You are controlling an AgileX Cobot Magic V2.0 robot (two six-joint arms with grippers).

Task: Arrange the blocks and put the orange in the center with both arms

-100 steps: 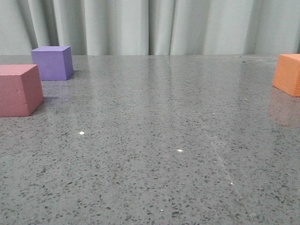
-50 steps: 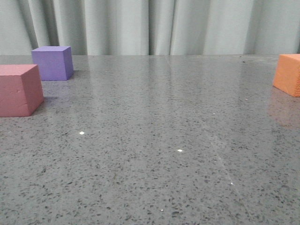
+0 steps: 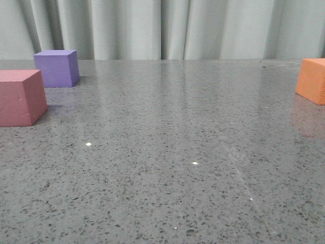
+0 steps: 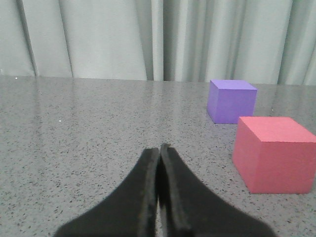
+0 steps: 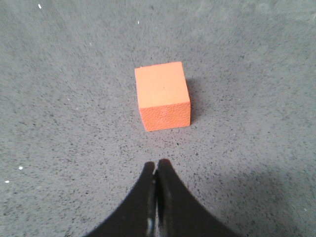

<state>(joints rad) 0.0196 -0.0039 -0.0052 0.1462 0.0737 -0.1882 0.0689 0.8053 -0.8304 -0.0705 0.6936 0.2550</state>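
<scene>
The grey speckled counter [image 3: 167, 168] is seen bare at its middle. The pinkish-red cube [image 3: 20, 97] is set at near left, the purple cube [image 3: 57, 68] just behind it, the orange cube [image 3: 312, 80] far right. The jaws of the left gripper [image 4: 159, 149] and right gripper [image 5: 157, 165] are pressed together, nothing held.

Matte purple foam cube [image 3: 57, 68] is showing flat violet. Pinkish-red foam cube [image 3: 20, 97] is reading dusty rose. Bright orange foam cube [image 5: 163, 102] is showing a finely grained face. Polished grey stone desk [image 3: 167, 168] is showing dark speckles. Pleated curtain [image 3: 167, 28] is appearing pale grey-green.
</scene>
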